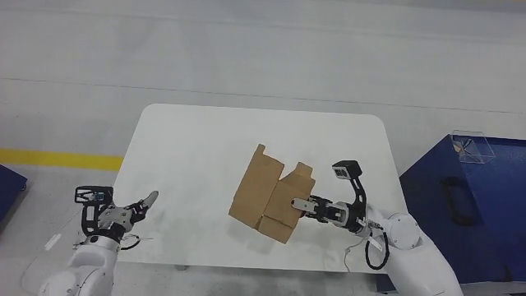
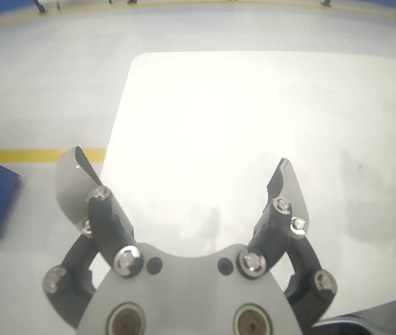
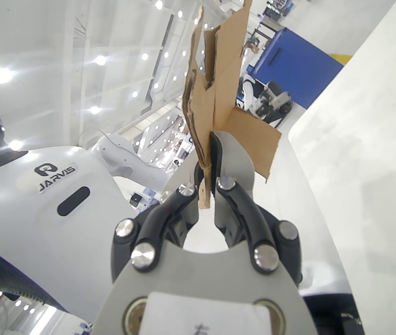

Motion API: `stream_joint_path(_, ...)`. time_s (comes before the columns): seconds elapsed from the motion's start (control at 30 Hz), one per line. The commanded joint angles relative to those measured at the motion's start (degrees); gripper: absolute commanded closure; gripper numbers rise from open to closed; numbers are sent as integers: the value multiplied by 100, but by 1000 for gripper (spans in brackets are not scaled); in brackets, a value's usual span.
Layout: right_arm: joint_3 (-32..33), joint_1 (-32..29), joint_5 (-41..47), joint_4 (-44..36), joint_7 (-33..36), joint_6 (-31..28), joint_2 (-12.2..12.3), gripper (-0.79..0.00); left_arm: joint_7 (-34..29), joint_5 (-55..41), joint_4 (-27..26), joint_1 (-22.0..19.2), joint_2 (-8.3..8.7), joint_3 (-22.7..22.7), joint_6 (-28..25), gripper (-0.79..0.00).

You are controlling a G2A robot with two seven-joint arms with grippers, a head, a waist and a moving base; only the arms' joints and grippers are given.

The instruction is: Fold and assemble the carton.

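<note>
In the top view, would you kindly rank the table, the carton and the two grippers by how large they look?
1. table
2. carton
3. left gripper and right gripper: they look much alike, and the carton partly hides the right one, so I leave them unranked.

We see the carton as a flat, still unassembled piece of brown corrugated cardboard, its layers pressed together and its flaps split by notches along the far edge. It sits askew over the middle of the table, its right edge pinched in the right gripper.
</note>
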Motion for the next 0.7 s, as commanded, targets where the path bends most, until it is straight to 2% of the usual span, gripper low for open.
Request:
stream_joint_path(0.0, -91, 61, -126, 52, 35, 109, -9, 0, -1605, -2587, 122, -298, 35, -293, -590, -785)
stream_joint_path(0.07, -216, 85, -210, 90, 73, 117, -25, 0, -2752, -3858, 303, -514, 76, -392, -882, -785)
stream_joint_path(0.1, -317, 100, -182, 114, 95, 107, -43, 0, -3530, -4758, 521, -715, 108, -453, -1021, -785)
stream_joint_path(0.17, -493, 127, 31, 196, 233, 184, -73, 0, -4585, -5928, 903, -1013, 144, -404, -1083, -785)
stream_joint_path(0.27, -734, 210, 382, 336, 556, 272, -117, 0, -5726, -7028, 1437, -1437, 177, -210, -1259, -785)
stream_joint_path(0.4, -1008, 322, 796, 498, 980, 377, -174, 0, -6407, -7494, 1728, -1648, 173, 212, -1672, -785)
stream_joint_path(0.57, -1350, 499, 462, 617, 983, 380, -241, 0, -6880, -7724, 1648, -1775, 217, 902, -1201, -785)
stream_joint_path(0.63, -1474, 531, 356, 666, 912, 309, -270, 0, -6898, -7839, 1647, -1816, 244, 1149, -1182, -785)
stream_joint_path(0.67, -1533, 558, 309, 689, 906, 304, -283, 0, -6898, -7854, 1638, -1833, 266, 1240, -1182, -751)
